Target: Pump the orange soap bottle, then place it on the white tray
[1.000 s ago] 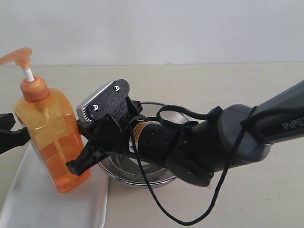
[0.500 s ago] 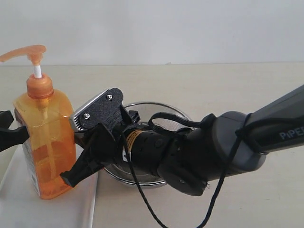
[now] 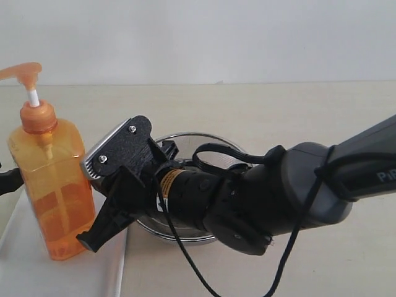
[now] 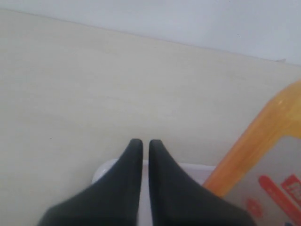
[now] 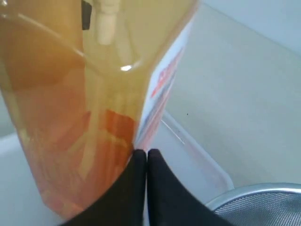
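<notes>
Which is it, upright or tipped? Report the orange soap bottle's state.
Upright. The orange soap bottle stands base-down on the white tray, pump head on top; its sides lean somewhat to the left in the exterior view.

Lower left of the frame: soap bottle [image 3: 46,179] upright on the tray [image 3: 62,278], on the bench [image 3: 297,105]. Just right of its base, right pincer [image 3: 88,239]. Right of the tray, behind that arm, mesh bowl [image 3: 185,137]. Left pincer [image 3: 7,179] at left edge, beside the bottle.
</notes>
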You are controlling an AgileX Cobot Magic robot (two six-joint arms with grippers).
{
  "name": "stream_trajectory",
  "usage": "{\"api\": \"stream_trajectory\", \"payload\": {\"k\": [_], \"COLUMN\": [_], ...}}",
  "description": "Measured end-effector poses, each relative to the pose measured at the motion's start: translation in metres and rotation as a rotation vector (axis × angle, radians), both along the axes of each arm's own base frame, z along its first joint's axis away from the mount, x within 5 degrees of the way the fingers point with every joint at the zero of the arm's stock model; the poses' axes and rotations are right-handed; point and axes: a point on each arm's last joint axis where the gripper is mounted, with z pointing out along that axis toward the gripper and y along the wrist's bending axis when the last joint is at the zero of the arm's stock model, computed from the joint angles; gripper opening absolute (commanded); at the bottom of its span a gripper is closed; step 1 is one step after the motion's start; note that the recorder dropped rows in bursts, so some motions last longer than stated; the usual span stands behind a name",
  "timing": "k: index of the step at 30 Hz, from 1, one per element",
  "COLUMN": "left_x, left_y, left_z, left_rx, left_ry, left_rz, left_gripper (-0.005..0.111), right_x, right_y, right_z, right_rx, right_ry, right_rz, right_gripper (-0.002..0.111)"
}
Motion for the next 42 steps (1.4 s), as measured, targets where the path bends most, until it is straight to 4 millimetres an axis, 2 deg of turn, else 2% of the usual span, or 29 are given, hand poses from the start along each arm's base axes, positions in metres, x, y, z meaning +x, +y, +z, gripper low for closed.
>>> {"api": "stream_trajectory", "payload": {"k": [16, 20, 24, 28, 34, 37, 42], "left_x": [-0.004, -0.004, -0.004, -0.004, -0.005, -0.006, -0.012], "left_y": [0.006, 0.006, 0.006, 0.006, 0.008, 0.011, 0.018], "left_z": [0.002, 0.002, 0.002, 0.002, 0.001, 0.000, 0.001], "left_rx": [-0.003, -0.003, 0.004, 0.008, 0.026, 0.036, 0.030], "left_ry": [0.013, 0.014, 0.015, 0.015, 0.031, 0.049, 0.058], "left_rz": [0.057, 0.060, 0.054, 0.052, 0.072, 0.107, 0.171], "left_gripper": [0.005, 0.005, 0.005, 0.005, 0.005, 0.005, 0.005], "right_x": [-0.005, -0.011, -0.029, -0.033, -0.032, -0.032, -0.035], "right_y": [0.002, 0.004, 0.014, 0.015, 0.012, 0.009, -0.010], "right_z": [0.000, -0.003, -0.001, 0.006, 0.009, 0.016, 0.034], "right_rx": [0.013, -0.016, -0.021, -0.009, -0.051, -0.049, -0.011], "right_ry": [0.068, 0.081, 0.055, 0.039, 0.053, 0.056, 0.026], "right_rz": [0.032, 0.044, 0.120, 0.134, 0.112, 0.093, 0.013], "right_gripper": [0.000, 0.000, 0.000, 0.000, 0.000, 0.000, 0.000]}}
